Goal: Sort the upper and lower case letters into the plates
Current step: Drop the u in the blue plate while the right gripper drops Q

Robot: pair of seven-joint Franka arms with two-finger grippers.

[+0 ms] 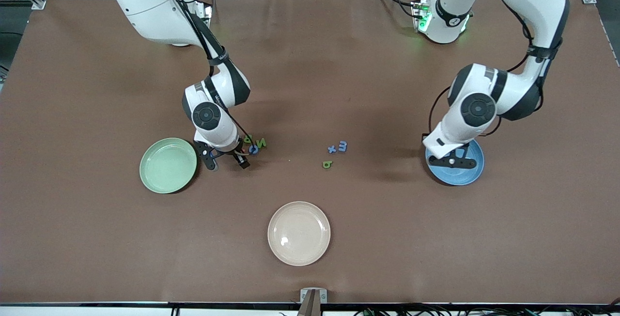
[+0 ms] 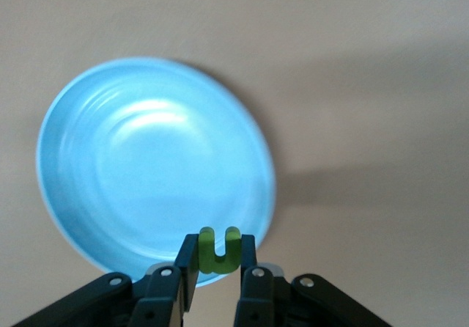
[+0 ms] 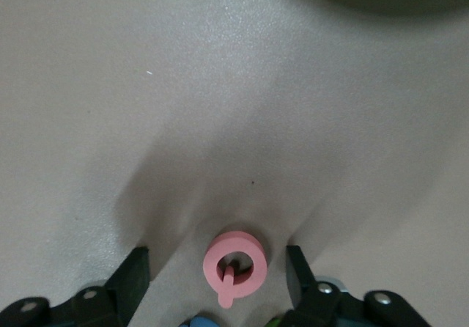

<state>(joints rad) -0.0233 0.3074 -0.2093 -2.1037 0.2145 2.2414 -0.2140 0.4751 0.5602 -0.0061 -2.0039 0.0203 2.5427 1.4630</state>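
My left gripper [image 2: 218, 257] hangs over the blue plate [image 2: 146, 173], shut on a small green letter u [image 2: 219, 249]. In the front view that gripper [image 1: 453, 162] is above the blue plate [image 1: 472, 173] at the left arm's end of the table. My right gripper [image 3: 218, 279] is down at the table and open, its fingers [image 3: 135, 276] on either side of a pink letter Q [image 3: 235, 266] without touching it. In the front view it [image 1: 226, 161] stands beside the mint green plate [image 1: 168, 165].
A blue O [image 1: 253, 149] and a green N [image 1: 261, 143] lie right by the right gripper. Mid-table lie a blue x [image 1: 332, 149], a blue m [image 1: 342, 146] and a green b [image 1: 327, 164]. A cream plate [image 1: 299, 233] sits nearer the front camera.
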